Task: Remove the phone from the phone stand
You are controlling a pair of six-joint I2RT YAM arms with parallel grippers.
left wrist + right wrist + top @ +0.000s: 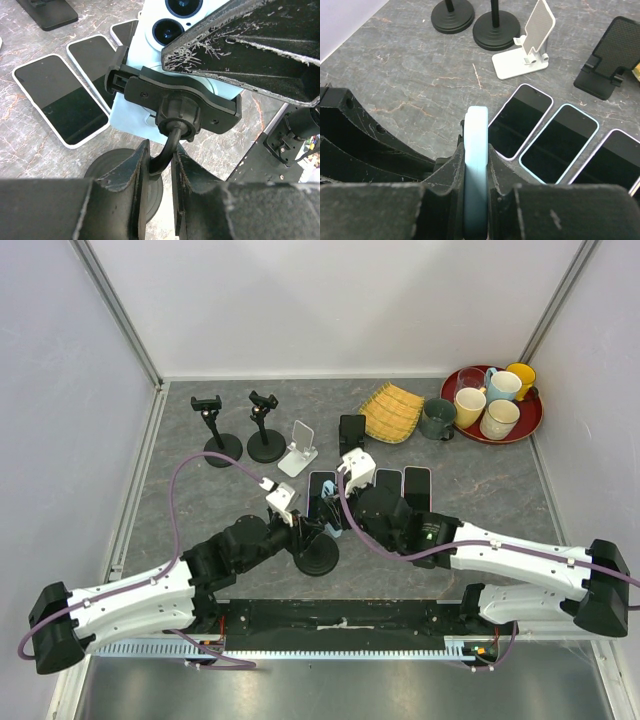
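The grey marbled table (200, 520) carries both my arms, which converge on one phone stand (317, 556) near its front centre. Four spare phones (388, 483) lie flat just behind that stand.

**Left gripper** (161, 157): closed on the stand's curved stem (169, 145), just below the clamp head. Function: anchor.

**Right gripper** (475, 165): clamped across the thickness of the pale blue phone (475, 130). The phone sits on edge in the stand's spring clamp (180, 97), camera lenses facing my left wrist.

**Probable faults from this state**

1. Stand lifts with the phone. Cause: the stem is thin and round, so my left fingers may slip or let it twist while the clamp resists.
2. Clamp head swivels at its joint. Cause: a pull not in line with the clamp opening. The phone would then bind.
3. Phone slides out of my right fingers. Cause: smooth faces and a narrow contact area.
4. Sudden release. Cause: excess pull force. The phone could swing into the spare phones.
5. Finger collision. Cause: both grippers work very near each other.
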